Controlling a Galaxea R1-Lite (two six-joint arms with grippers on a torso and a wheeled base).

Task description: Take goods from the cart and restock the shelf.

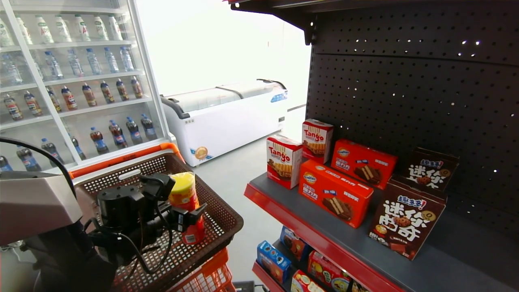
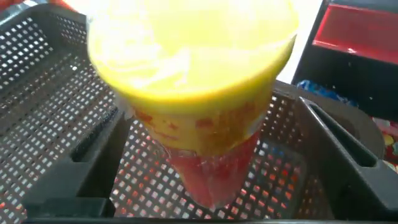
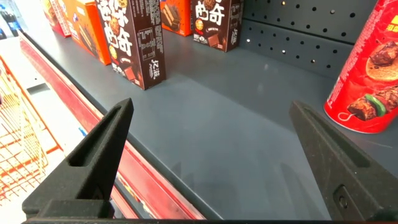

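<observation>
A tall red can with a yellow lid (image 1: 186, 202) stands upright in the brown mesh cart basket (image 1: 101, 180), low in the left of the head view. My left gripper (image 1: 184, 211) is open around the can's middle. From the left wrist the can (image 2: 199, 93) sits between both black fingers (image 2: 99, 165), with basket mesh below. My right gripper (image 3: 211, 109) stands open and holds nothing, just above the grey shelf board (image 3: 236, 137). A red canister (image 3: 370, 74) stands on that board beside it.
The shelf (image 1: 279, 190) carries red wafer boxes (image 1: 334, 192), striped boxes (image 1: 284, 160) and brown cookie boxes (image 1: 405, 219), (image 3: 130, 43), with bare board at its right end. More goods (image 1: 273, 259) fill the lower shelf. A drinks cooler (image 1: 73, 85) and chest freezer (image 1: 227, 117) stand behind.
</observation>
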